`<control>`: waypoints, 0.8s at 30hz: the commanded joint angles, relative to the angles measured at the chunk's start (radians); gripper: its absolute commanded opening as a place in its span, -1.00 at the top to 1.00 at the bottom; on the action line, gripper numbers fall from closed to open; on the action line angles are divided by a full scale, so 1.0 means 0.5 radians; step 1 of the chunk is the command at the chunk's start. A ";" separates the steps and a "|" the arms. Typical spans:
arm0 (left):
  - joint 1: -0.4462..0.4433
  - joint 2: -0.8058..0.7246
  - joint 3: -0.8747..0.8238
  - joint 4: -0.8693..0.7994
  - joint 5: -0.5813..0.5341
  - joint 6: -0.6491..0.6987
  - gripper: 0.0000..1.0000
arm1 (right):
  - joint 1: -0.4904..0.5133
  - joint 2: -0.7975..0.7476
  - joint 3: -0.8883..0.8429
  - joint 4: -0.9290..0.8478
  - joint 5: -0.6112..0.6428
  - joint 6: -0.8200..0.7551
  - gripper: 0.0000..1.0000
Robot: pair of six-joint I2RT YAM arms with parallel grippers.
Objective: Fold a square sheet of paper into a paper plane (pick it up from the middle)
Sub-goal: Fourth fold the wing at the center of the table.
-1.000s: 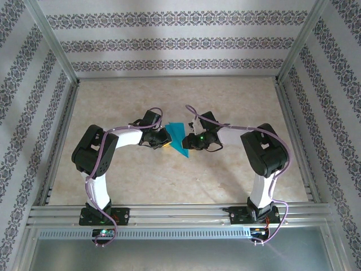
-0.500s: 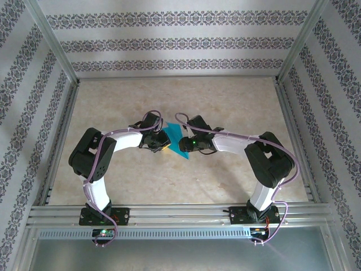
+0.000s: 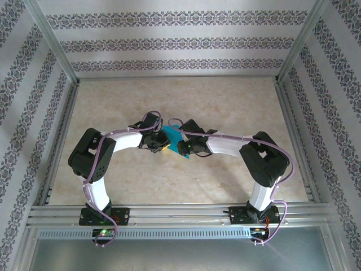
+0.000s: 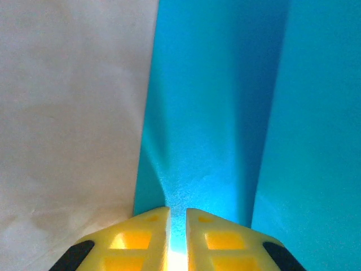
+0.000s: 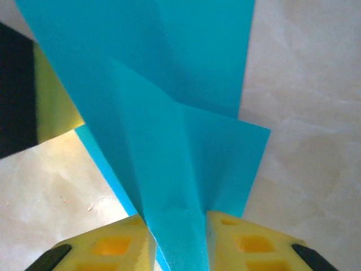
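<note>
The left gripper (image 4: 177, 217) is clamped on the paper (image 4: 214, 113), its 2 yellow fingers (image 4: 141, 237) nearly touching with a thin teal edge pinched between them. The right gripper (image 5: 176, 219) is closing on the same paper from the opposite side, a folded ridge between its wider-set jaws. From above, the paper sits between the 2 grippers near the middle of the table (image 3: 225, 101), with the left gripper at its 9 o'clock and the right at its 4 o'clock. Progress, as I judge it, is well underway: creases and overlapping flaps taper toward the right gripper. No narrow finished dart shows yet, so further folds and flattening look left.
</note>
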 commanded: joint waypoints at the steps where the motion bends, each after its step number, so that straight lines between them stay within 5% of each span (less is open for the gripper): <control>1: -0.030 -0.066 -0.034 -0.086 -0.040 -0.044 0.70 | 0.011 0.035 0.049 0.012 0.050 -0.024 0.47; 12: -0.030 -0.111 -0.044 -0.121 -0.065 -0.038 0.70 | -0.071 0.024 -0.036 0.111 -0.191 -0.093 0.74; 24: -0.028 -0.295 -0.066 0.005 -0.067 0.057 0.68 | -0.292 0.060 -0.186 0.432 -0.964 -0.054 0.93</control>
